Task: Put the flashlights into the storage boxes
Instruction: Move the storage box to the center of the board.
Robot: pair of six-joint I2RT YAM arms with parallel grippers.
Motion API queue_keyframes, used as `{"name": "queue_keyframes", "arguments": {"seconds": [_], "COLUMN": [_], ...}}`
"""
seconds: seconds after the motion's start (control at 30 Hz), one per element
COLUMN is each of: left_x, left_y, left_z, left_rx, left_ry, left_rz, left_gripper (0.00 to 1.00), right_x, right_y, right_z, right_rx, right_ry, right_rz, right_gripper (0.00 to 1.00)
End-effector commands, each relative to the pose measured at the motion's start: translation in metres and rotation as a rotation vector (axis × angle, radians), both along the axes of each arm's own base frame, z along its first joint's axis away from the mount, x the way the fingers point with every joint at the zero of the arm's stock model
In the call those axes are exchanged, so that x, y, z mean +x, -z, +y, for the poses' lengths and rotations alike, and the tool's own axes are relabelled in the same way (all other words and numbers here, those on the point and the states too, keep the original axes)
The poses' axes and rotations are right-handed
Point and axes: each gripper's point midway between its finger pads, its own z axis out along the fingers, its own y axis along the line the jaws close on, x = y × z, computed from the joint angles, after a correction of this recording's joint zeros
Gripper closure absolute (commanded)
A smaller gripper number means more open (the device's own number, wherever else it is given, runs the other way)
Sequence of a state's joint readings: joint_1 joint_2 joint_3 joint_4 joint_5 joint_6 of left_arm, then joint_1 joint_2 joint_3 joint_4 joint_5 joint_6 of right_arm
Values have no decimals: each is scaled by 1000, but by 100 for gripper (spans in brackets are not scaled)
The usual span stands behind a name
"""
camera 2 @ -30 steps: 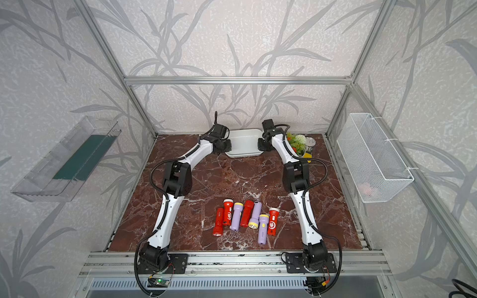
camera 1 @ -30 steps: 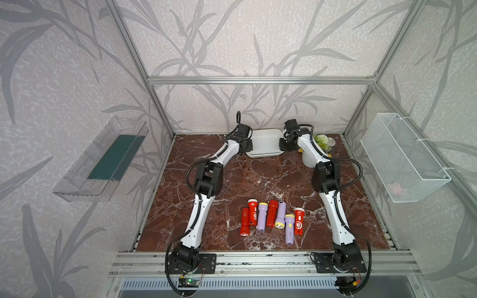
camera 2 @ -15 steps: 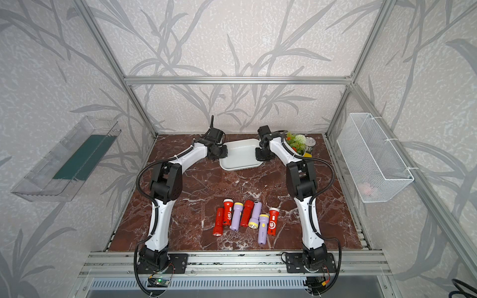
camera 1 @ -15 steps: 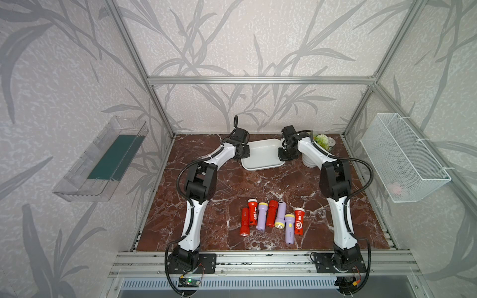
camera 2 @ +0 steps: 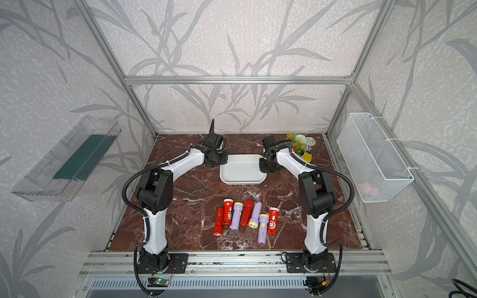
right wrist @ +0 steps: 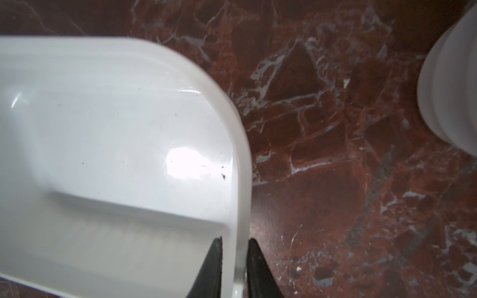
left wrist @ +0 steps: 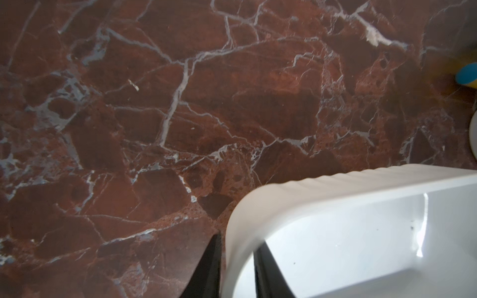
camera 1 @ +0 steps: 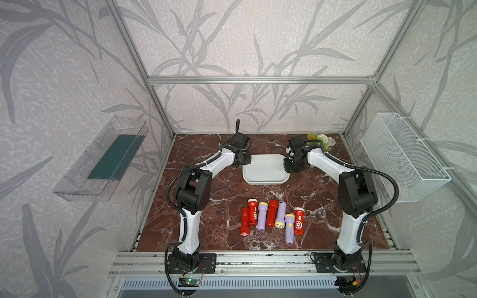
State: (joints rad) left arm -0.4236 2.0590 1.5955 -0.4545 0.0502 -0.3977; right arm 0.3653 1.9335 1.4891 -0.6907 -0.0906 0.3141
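Holding the white tub by both short ends is where I stand. The left gripper is clamped on the rim at one end, with one finger inside the wall and one outside. The right gripper pinches the opposite end the same way. The tub is empty, and I cannot tell from these views whether it sits on the surface or hangs just clear of it.

All seven flashlights lie in a loose row on the surface, well apart from the tub, off its long side that faces the arm bases. Their long axes run roughly square to the tub's long axis. Some heads point toward the tub and some away.

The row sits about opposite the tub's middle, so neither gripper is clearly nearer. The plain red one at one end of the row falls to the left arm, and the red one with the white emblem at the other end falls to the right.

My reading is that this step is placing the tub, and nothing is packed yet. To pick, I must first let go of the rim, then turn each flashlight to lie along the tub.
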Motion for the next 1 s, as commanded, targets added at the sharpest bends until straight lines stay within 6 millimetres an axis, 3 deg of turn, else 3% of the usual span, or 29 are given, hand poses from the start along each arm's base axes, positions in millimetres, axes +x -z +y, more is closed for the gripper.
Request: {"name": "queue_keyframes", "arguments": {"seconds": [0.0, 0.07, 0.1, 0.17, 0.2, 0.37, 0.4, 0.47, 0.67, 0.97], "left_x": [-5, -9, -10, -10, -10, -4, -4, -6, -35, -100], "left_y": [-5, 1, 0, -7, -12, -46, -54, -68, -93, -102], "left_z": [-2, -3, -2, -3, -1, 7, 7, 10, 19, 49], "left_rx": [-9, -11, -11, -11, 0, 38, 41, 40, -25, -102], "left_ry": [8, 13, 15, 28, 33, 35, 41, 47, 42, -47], "left_rz": [-22, -11, -14, -46, -77, -189, -207, -239, -326, -368], "left_gripper": [75, 71, 59, 25, 17, 1, 1, 1, 1, 1], "right_x": [-5, -11, -14, -17, -19, -25, -27, -31, -56, -102], "right_y": [-12, -10, -13, -22, -26, -56, -65, -78, -94, -86], "right_z": [6, 7, 8, 9, 10, 10, 9, 6, -3, -19], "right_rx": [24, 14, 8, -7, -7, -7, -11, -30, -33, -28], "right_ry": [-3, -9, -18, -29, -36, -57, -62, -63, -71, -57], "right_rz": [-45, -41, -55, -96, -118, -203, -223, -257, -278, -299], "right_gripper": [79, 76, 74, 71, 68, 54, 45, 0, 1, 1]}}
